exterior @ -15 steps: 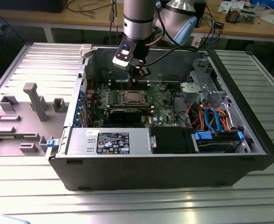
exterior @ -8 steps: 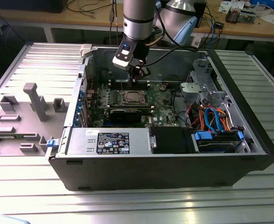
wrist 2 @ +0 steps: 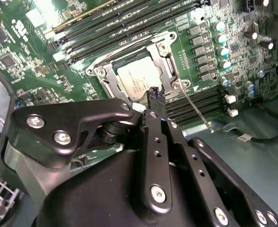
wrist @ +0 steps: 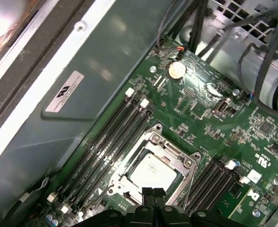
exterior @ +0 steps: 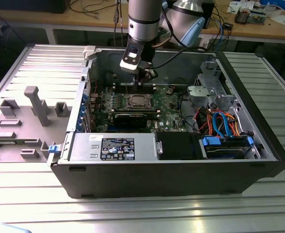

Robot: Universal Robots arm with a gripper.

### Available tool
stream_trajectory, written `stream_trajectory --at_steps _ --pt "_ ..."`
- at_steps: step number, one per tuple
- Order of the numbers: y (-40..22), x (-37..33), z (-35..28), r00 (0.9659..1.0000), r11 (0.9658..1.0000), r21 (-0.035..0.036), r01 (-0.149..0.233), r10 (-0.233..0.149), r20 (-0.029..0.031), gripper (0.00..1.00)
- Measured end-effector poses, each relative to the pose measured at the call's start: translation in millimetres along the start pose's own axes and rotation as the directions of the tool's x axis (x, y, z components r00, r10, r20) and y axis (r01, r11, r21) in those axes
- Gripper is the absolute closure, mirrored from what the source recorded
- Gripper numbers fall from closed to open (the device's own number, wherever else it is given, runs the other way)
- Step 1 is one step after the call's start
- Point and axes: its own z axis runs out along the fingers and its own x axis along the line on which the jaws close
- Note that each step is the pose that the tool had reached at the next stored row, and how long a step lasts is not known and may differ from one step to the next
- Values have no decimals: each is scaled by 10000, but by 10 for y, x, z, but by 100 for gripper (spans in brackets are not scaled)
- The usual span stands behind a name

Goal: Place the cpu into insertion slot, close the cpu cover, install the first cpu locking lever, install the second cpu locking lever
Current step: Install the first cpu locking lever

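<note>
The cpu (wrist 2: 138, 80) (wrist: 153, 172), a silver-grey square, lies in the insertion slot (exterior: 129, 101) on the green board inside the open computer case. The cpu cover (wrist 2: 166, 66) (wrist: 185, 163), a silver frame, lies flat around the chip. A thin metal locking lever (wrist 2: 198, 113) sticks out free from one corner of the socket, over the memory slots. My gripper (exterior: 147, 80) (wrist 2: 155, 92) (wrist: 152, 191) hangs just above the socket's edge, fingers shut with nothing between them.
Long black memory slots (wrist: 106, 146) (wrist 2: 129, 23) flank the socket on both sides. The case's back wall (wrist: 82, 85) stands close beside them. Drive bays and coloured cables (exterior: 220, 121) fill the exterior view's right. A power supply (exterior: 113, 145) runs along the front.
</note>
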Motion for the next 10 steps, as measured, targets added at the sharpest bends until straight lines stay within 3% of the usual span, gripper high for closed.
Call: stream_trajectory --at_steps 2,6,8,10 --pt "0 0 0 9995 9995 7 306 -306 -3 89" --pt "0 0 0 9955 9955 22 946 -946 -9 89" --pt "0 0 0 9896 9896 34 1440 -1440 -15 89" --pt "0 0 0 9855 9855 39 1698 -1698 -17 89"
